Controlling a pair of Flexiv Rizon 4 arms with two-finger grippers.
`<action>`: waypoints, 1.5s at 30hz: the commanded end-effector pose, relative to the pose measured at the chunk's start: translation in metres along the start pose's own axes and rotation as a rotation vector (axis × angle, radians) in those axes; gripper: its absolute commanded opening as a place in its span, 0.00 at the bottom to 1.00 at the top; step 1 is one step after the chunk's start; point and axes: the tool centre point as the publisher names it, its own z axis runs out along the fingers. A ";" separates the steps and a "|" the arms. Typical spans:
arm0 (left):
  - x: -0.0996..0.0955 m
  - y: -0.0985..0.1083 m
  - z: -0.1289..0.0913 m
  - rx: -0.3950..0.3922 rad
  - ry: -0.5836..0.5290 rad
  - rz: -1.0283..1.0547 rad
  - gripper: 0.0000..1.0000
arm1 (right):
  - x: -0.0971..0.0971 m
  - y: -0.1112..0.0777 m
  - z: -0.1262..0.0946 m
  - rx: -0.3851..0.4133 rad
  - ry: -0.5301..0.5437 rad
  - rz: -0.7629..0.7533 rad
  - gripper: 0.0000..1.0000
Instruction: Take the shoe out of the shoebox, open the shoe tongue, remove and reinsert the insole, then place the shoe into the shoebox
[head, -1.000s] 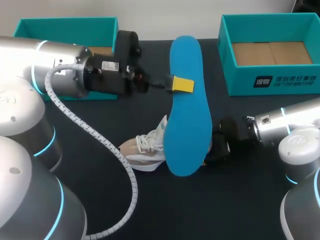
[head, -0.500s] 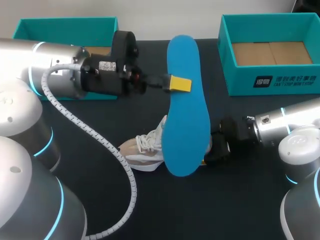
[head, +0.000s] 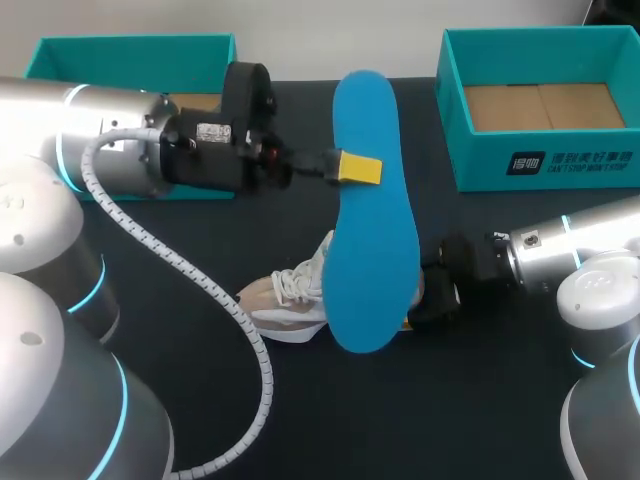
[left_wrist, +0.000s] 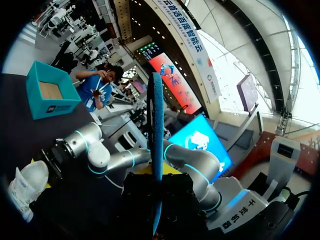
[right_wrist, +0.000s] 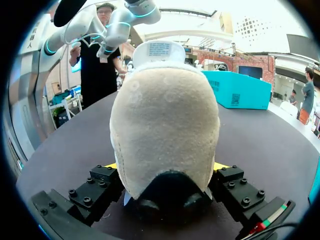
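Note:
A long blue insole (head: 372, 220) hangs in the air over the middle of the table, with my left gripper (head: 358, 168) shut on its edge near the top. In the left wrist view the insole (left_wrist: 157, 130) runs edge-on between the fingers of my left gripper (left_wrist: 158, 172). Below it a white and beige shoe (head: 292, 295) lies on the black table, toe to the left. My right gripper (head: 432, 297) holds it at the heel. In the right wrist view the beige heel (right_wrist: 165, 125) fills the gap, and both fingers (right_wrist: 106, 176) press its sides.
A teal shoebox (head: 545, 150) stands open at the back right, its cardboard floor bare. A second teal box (head: 130, 50) sits at the back left, behind my left arm. The black table (head: 400, 420) stretches toward the front.
My left gripper drew back slightly to the left, carrying the insole with it. The shoe and my right arm stayed put.

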 end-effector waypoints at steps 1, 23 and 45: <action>0.000 0.002 0.000 0.003 0.000 0.000 0.00 | 0.000 -0.001 0.005 0.005 -0.001 0.001 0.15; 0.000 0.002 0.000 0.003 0.000 0.000 0.00 | 0.007 0.007 -0.013 0.063 -0.039 0.019 1.00; 0.000 0.002 0.000 0.003 0.000 0.000 0.00 | 0.013 0.062 -0.060 0.580 -0.070 0.136 1.00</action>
